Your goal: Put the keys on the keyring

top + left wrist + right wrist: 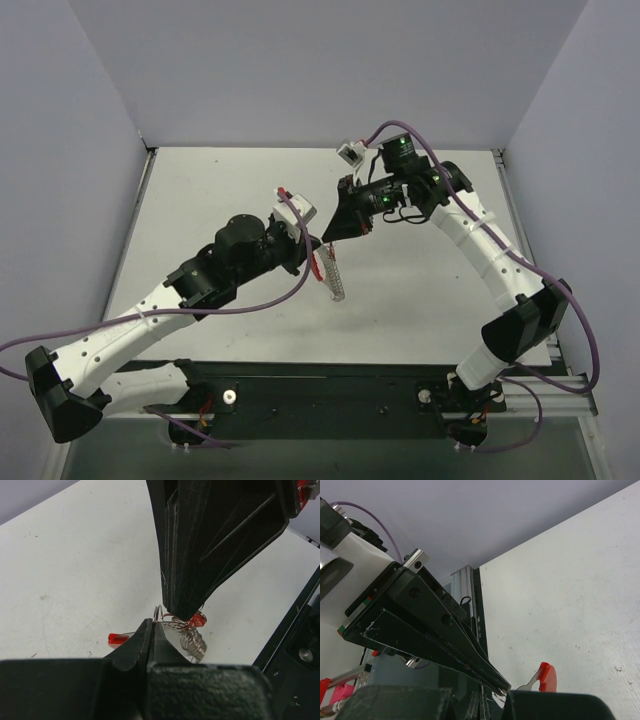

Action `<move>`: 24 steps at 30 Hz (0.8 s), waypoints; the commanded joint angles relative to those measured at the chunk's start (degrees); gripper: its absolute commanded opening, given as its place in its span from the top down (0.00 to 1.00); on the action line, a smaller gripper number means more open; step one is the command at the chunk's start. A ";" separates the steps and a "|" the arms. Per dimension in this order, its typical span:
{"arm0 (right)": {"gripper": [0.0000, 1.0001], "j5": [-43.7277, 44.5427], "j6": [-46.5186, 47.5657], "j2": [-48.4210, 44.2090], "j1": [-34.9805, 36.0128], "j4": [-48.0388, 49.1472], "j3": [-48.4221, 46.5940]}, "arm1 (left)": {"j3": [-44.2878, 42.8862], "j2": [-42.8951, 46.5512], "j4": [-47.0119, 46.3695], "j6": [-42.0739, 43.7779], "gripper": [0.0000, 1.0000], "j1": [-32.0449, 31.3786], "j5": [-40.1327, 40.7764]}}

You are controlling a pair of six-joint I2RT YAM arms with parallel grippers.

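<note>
From the left, my white left arm (pixel 130 325) stretches across the flat white table (pixel 220 190) toward the middle, with a purple cable (pixel 215 311) looping alongside it. My left gripper (pixel 308 243), black and two-fingered, has its fingers pressed together with no gap between them. In the left wrist view a thin silver wire loop (pixel 158 612) stands up right at their tip. Whether it is pinched there I cannot tell.

A key with a bright red head and a silver blade shows one end just left of those fingers, high over the table. Its middle is hidden behind them, and another red bit sits at the tip of the other gripper. The keyring (pixel 194 643), a coil of thin silver wire, hangs in a lacy cluster just below and to the right of where the two tips meet. From above it reads as a narrow silver strip running toward the near edge, with a red line along its left side.

My right gripper (pixel 182 612), a black wedge, points mostly sideways, to the left, and meets the left one tip to tip, its fingers also closed together. It touches the red bit and the top of the silver coil, but what exactly it grips I cannot tell. Behind it my white right arm (pixel 490 250) arches round to the right side of the table.
</note>
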State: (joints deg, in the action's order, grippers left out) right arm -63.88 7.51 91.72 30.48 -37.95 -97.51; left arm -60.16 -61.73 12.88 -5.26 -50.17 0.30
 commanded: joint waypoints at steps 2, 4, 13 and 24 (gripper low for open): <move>1.00 -1.34 -0.04 0.74 0.72 -0.01 -0.83 | -3.56 -0.58 -3.57 0.42 1.00 -0.98 1.55; 1.00 -0.55 -0.21 0.74 0.81 0.07 -1.01 | -3.91 -0.67 -3.57 0.42 1.00 -1.33 1.55; 1.00 1.73 -0.39 0.91 1.07 1.48 -0.31 | -4.17 -0.67 -4.53 0.07 1.00 -2.82 1.99; 1.00 3.06 -1.18 0.39 1.25 3.50 0.92 | -4.88 -0.93 -5.15 -0.19 1.00 -4.41 2.17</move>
State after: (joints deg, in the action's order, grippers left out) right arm -60.88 6.17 92.84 31.22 -36.99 -97.38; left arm -61.23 -63.33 13.06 -5.28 -53.39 3.27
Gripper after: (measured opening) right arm 0.035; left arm 0.022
